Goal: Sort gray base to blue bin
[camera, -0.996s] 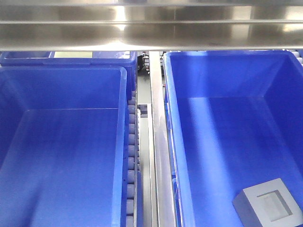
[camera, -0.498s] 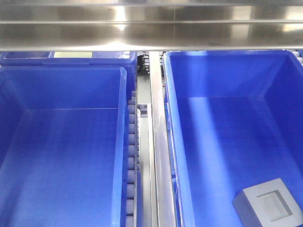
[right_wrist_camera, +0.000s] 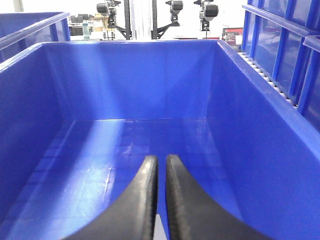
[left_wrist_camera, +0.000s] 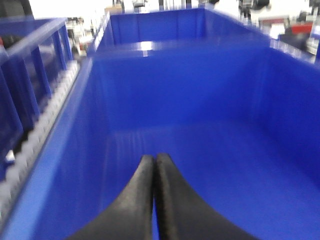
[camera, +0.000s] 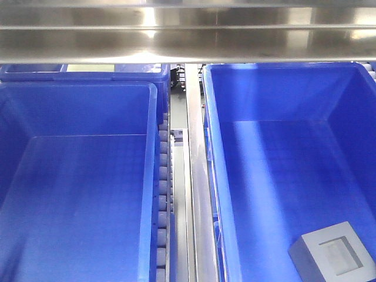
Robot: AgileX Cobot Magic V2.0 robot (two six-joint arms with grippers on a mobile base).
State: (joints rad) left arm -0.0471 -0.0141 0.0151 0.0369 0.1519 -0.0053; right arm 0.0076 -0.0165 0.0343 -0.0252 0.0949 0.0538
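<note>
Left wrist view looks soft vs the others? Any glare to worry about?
Left wrist: blurred throughout, the bin walls and left tool have smeared edges, background blown out white. Right wrist: sharp, the floor grid is readable around the right tool. Front: crisp, bright glare on the steel beam, pale streaks on the bin floor by the gray base.

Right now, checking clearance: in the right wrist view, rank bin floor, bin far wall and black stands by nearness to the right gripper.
1. bin floor, just ahead of the right gripper.
2. bin far wall, straight ahead.
3. black stands, beyond the rim.
</note>
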